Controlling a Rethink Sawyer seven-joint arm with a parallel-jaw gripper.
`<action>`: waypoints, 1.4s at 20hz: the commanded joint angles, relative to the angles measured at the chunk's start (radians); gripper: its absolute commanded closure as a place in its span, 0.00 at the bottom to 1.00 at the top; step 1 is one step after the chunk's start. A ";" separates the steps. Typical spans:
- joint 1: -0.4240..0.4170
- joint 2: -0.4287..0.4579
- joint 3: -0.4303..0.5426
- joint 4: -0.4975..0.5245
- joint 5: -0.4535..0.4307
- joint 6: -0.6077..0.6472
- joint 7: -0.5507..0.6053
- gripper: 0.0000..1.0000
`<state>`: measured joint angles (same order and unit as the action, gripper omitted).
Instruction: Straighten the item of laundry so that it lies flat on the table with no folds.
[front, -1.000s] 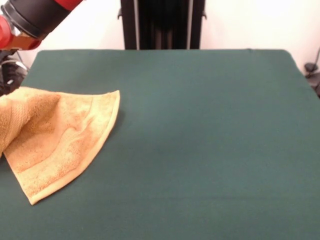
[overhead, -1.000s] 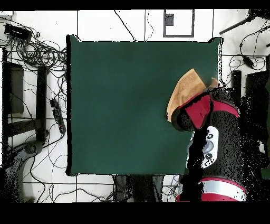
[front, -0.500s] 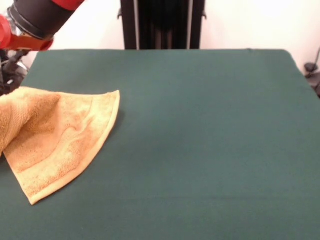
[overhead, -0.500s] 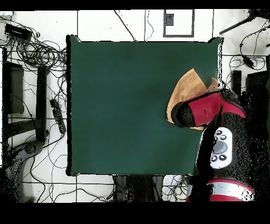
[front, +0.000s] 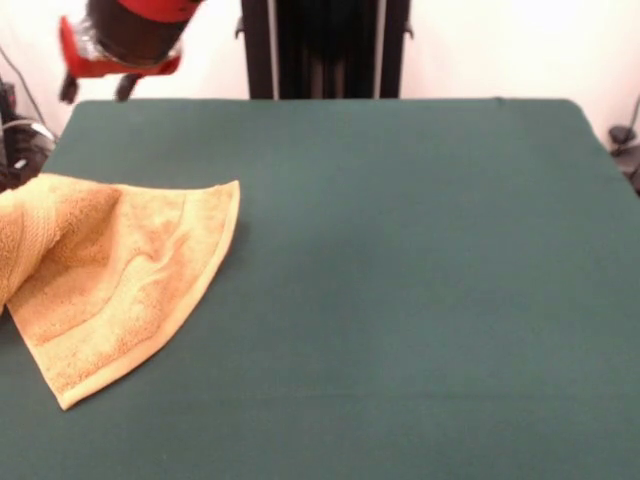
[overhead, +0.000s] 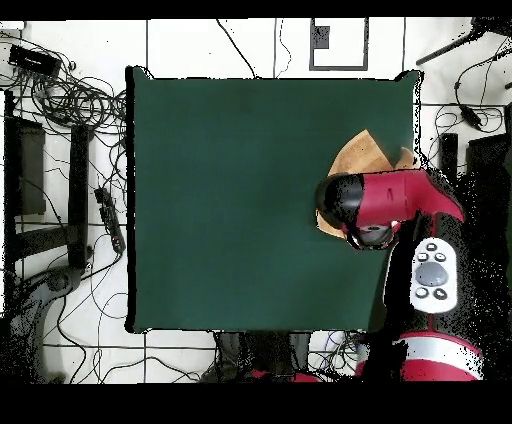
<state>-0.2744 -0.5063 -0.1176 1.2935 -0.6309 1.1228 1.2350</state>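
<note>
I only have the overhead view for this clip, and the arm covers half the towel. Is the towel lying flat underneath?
Observer: No. In the front view the towel has one side doubled over into a thick fold at the picture's left edge.
Operator: Is the gripper touching it?
Observer: No. The gripper hangs raised near a far corner of the table, apart from the towel.
Operator: Is the unfolded part smooth?
Observer: Not quite. A shallow wrinkle runs across the spread part, above the woven band along its near edge.
</note>
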 joint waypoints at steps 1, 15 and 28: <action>0.133 0.057 0.048 -0.027 0.076 0.119 0.252 0.00; 0.391 0.207 -0.103 -0.218 0.024 0.236 0.432 0.00; 0.438 0.328 -0.105 -0.316 0.070 0.241 0.509 0.00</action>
<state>0.1468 -0.2507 -0.2442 1.0135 -0.6098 1.3318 1.4255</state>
